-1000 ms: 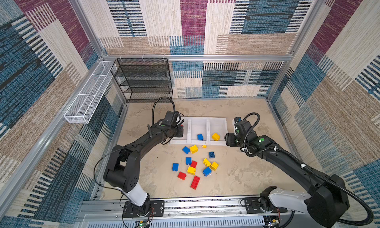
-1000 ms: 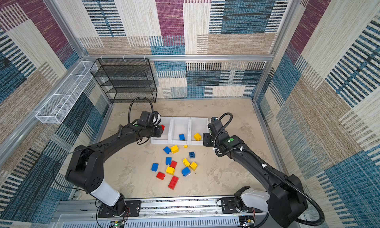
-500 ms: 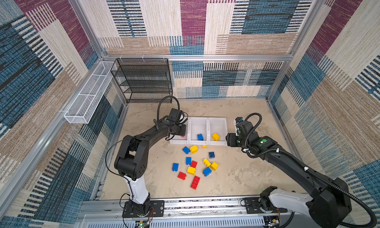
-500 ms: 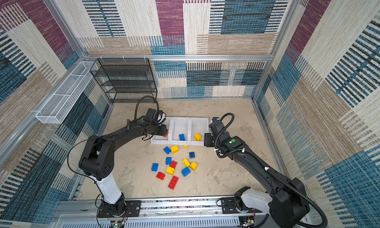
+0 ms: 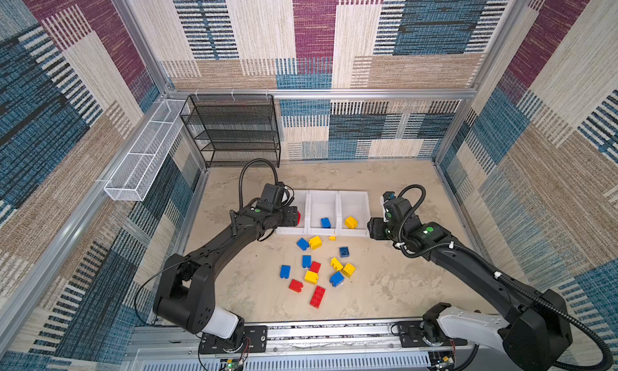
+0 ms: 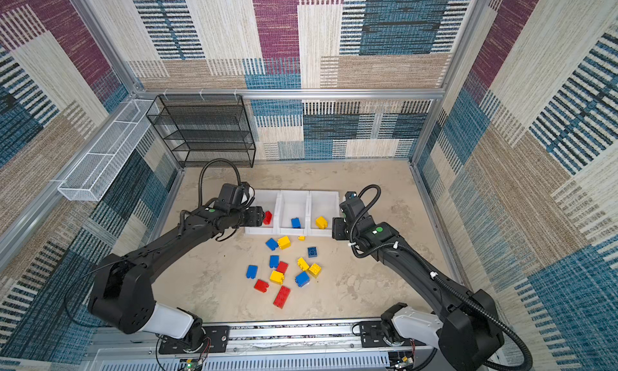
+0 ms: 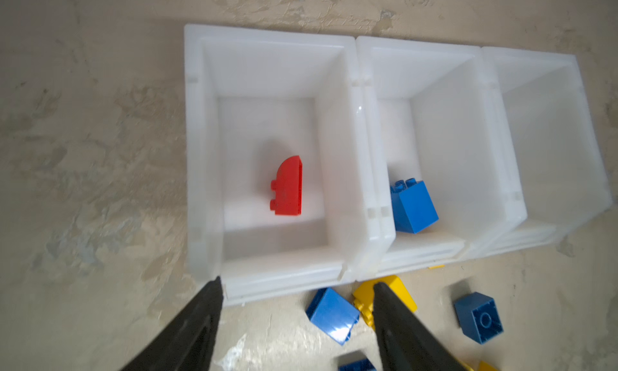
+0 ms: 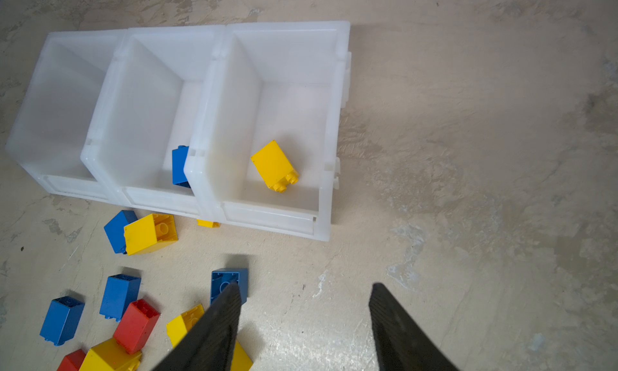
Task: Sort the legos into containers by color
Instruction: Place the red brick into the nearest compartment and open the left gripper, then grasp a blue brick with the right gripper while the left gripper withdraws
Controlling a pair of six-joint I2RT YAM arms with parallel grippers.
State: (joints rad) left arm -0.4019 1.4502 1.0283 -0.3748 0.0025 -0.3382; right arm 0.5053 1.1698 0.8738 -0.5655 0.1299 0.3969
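Open table (image 5: 394, 279) right of the loose bricks (image 5: 311, 277) and along the lower edge in both top views; we see room for a pincer there. A bare strip also runs above the three white bins (image 5: 354, 198). Centre is crowded: bricks lie close, some touching, two just beside the bins' front wall. Black wire shelf (image 5: 234, 132) fills the upper-left corner. Left pincer (image 7: 297, 282), spread wide, hangs at the left bin (image 7: 195, 158) front rim. Right pincer (image 8: 305, 285), also spread, is over bare table near a dark blue brick (image 8: 225, 277).

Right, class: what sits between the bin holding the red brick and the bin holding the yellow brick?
A third white bin, with one blue brick inside; both top views show it.
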